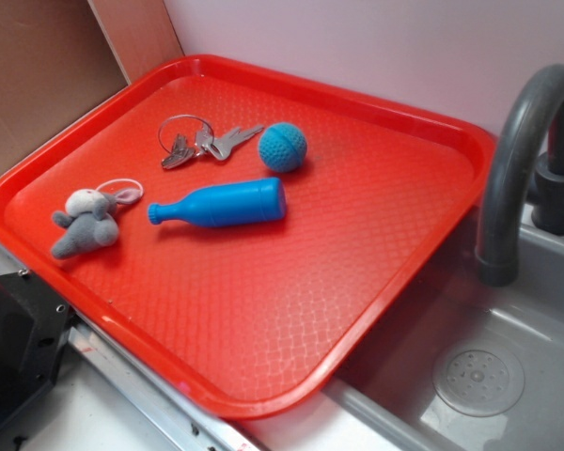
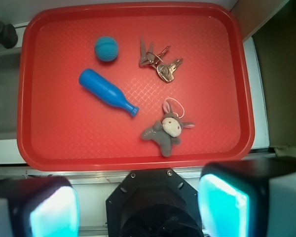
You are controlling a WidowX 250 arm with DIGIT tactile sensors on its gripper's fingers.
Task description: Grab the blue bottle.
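Four loose items lie on the red tray (image 2: 32, 89), well apart from one another, so we judge each can be reached singly. We find the blue bottle (image 2: 106, 92) on its side near the tray's middle, neck pointing toward the plush animal (image 2: 166, 130) and base nearest the knitted ball (image 2: 106, 48); a lying bottle will likely roll, so a grip across the body seems wise. A bunch of keys (image 2: 158, 60) sits further off. Our claw (image 2: 135, 205) hangs high above the tray's near edge, fingers (image 2: 222, 205) spread wide and holding nothing. A grey tap (image 1: 522, 150) and sink stand beside the tray.
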